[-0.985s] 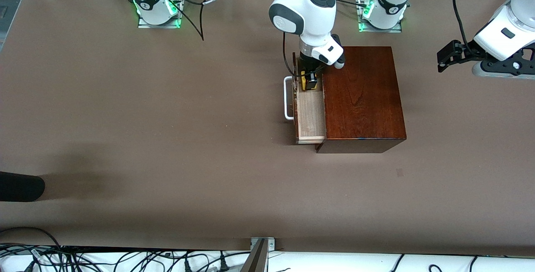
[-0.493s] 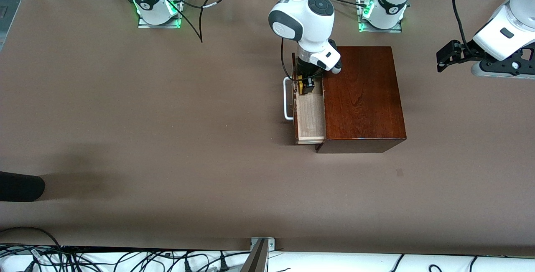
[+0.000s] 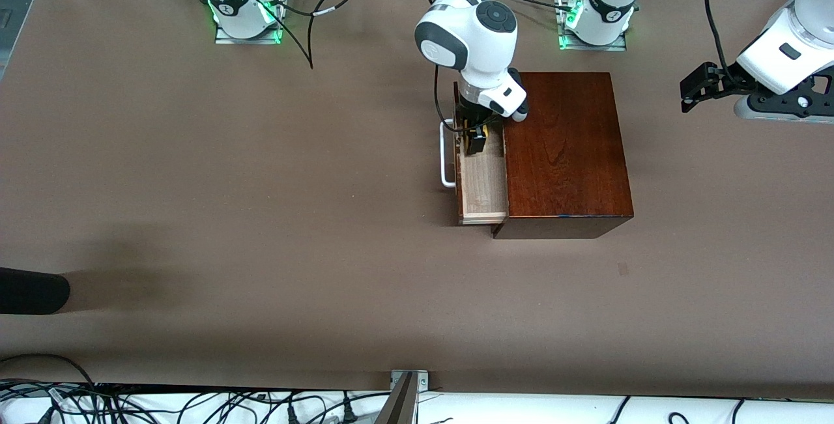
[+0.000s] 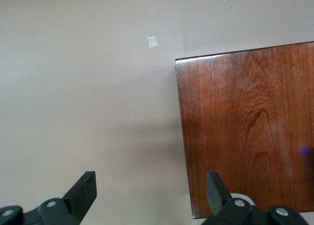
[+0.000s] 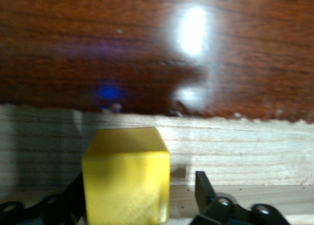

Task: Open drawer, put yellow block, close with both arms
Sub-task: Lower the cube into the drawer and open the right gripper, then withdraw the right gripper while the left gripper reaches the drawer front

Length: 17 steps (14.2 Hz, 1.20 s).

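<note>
Straddling yellow block (image 5: 126, 173) in drawer (image 3: 483, 191): right gripper (image 3: 474, 140)

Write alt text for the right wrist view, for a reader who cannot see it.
A yellow block sits on the pale wood floor of the open drawer, between the fingers of the right gripper, which stand apart with a visible gap on one side of the block. Above the drawer rises the glossy dark wooden box, with a bright light reflection on it.

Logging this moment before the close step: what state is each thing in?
Drawer: pulled open.
Block: inside the drawer, between the right jaws, a gap on one side.
Right gripper: down in the drawer, jaws open.
Left gripper: waiting above the table beside the box, jaws open.
</note>
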Each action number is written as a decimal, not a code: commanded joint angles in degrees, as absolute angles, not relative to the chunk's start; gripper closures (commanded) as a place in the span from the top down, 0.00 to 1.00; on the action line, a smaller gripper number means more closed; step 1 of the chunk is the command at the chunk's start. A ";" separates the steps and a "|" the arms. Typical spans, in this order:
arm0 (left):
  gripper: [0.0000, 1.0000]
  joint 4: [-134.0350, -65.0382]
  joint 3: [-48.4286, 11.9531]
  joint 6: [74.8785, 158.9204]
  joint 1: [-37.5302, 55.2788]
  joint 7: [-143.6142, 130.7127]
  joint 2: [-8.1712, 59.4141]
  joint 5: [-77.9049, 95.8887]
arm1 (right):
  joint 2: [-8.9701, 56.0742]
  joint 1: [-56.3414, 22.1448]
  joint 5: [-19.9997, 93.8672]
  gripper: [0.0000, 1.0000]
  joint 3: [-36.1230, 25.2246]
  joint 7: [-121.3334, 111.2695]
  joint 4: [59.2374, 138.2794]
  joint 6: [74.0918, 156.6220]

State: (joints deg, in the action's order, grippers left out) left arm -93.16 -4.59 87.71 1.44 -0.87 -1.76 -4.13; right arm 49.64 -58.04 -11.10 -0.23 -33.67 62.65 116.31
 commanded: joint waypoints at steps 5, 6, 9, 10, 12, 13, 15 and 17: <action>1.00 -92.64 -4.48 87.19 1.58 -0.88 -2.02 -3.16 | 41.85 -57.75 -11.34 1.00 -0.35 -34.54 60.20 110.66; 1.00 -92.64 -4.48 87.10 1.58 -0.79 -2.02 -3.08 | 40.10 -57.40 -11.16 1.00 -0.35 -34.37 60.12 110.13; 1.00 -91.85 -4.48 85.61 1.58 -0.44 -2.02 -3.08 | 34.91 -51.00 -9.94 1.00 0.00 -33.84 60.12 110.92; 1.00 -91.32 -4.74 84.04 1.84 -0.44 -2.02 -2.99 | 33.94 -48.11 -6.89 1.00 0.00 -33.66 60.12 111.00; 1.00 -89.92 -6.67 80.70 2.11 -0.35 -1.93 -2.90 | 31.91 -43.17 0.06 1.00 -0.70 -32.70 60.20 110.13; 1.00 -89.83 -7.55 79.38 2.11 -0.35 -2.02 -1.94 | 30.08 -41.41 0.61 1.00 -2.27 -32.61 60.47 110.21; 1.00 -89.82 -8.00 77.61 2.11 -0.53 -2.02 4.72 | 29.27 -39.73 1.49 1.00 -6.57 -32.78 60.82 109.87; 1.00 -90.44 -10.10 75.25 2.20 -0.18 -1.15 8.16 | 26.82 -37.89 7.61 1.00 -11.84 -32.61 62.92 106.19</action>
